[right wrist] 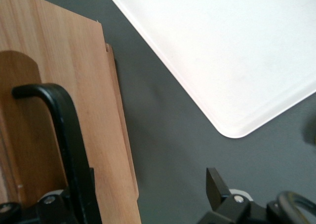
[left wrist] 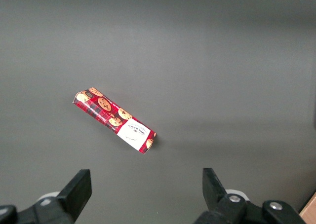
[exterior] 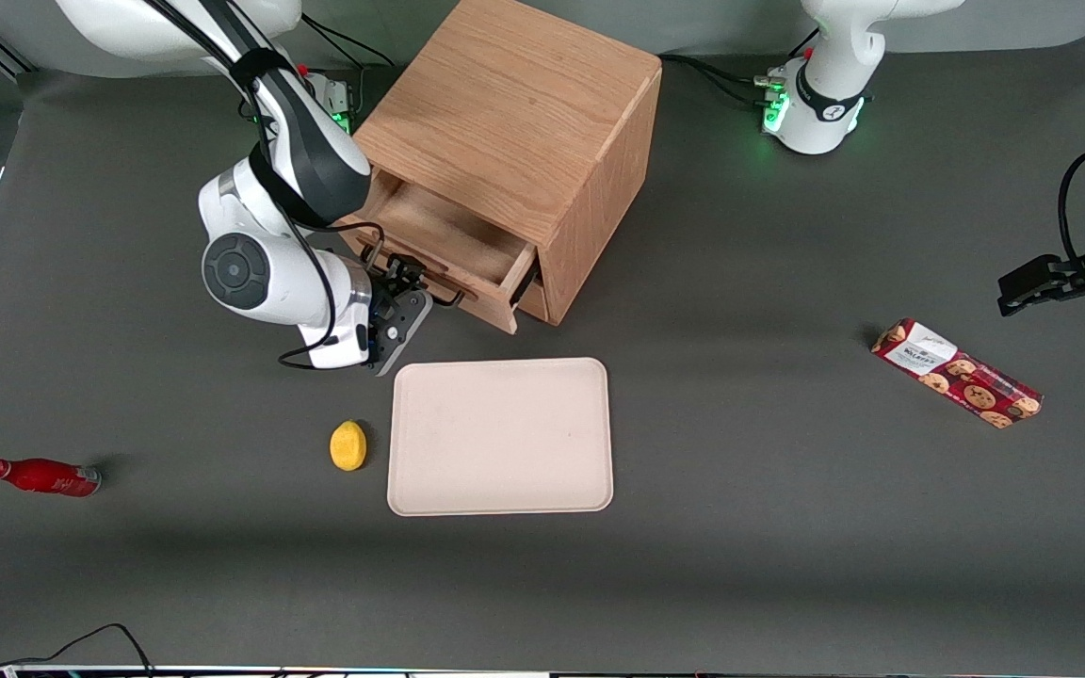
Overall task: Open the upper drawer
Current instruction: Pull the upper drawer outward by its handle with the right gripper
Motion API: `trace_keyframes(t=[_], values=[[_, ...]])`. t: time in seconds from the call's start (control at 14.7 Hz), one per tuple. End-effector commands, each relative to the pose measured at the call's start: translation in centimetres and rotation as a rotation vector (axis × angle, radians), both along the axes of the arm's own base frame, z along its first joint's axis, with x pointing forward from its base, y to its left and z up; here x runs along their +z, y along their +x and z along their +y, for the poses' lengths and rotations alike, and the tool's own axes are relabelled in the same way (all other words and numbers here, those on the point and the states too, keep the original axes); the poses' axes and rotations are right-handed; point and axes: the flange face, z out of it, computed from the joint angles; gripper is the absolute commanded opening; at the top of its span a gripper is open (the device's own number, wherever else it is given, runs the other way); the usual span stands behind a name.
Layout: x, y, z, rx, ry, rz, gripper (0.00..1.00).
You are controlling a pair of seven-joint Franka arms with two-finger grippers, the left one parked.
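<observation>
Grey table (exterior: 740, 527): hand (exterior: 408, 303) at upper drawer (exterior: 448, 247)

Upper drawer (exterior: 453, 247) light oak, pulled out of cabinet front, tray bare; thin black bar handle (right wrist: 69, 135); toward table's working-arm end.

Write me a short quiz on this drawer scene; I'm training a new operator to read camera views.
1. True or false: the upper drawer is fully shut.
2. What lies on the table right beside the pale tray? A) a yellow fruit B) a mug C) a sponge
3. Fill in: the gripper, at the upper drawer's black handle, is ___ (open or shut).

Key: 1 false, it is pulled partway out; 2 A; 3 open.
</observation>
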Motion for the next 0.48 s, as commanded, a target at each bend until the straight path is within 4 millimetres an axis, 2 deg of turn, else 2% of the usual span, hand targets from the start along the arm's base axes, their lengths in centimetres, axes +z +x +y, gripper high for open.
trace_keyframes(t=[0.0, 0.14, 0.34, 0.41], values=[[0.3, 1.3, -1.1, 0.031, 0.003, -0.004, 1.00], [0.4, 2.1, -2.1, 0.034, 0.003, 0.000, 1.00], [1.0, 3.1, -2.6, 0.043, -0.010, -0.026, 1.00], [0.7, 3.3, -2.7, 0.041, -0.009, -0.021, 1.00]])
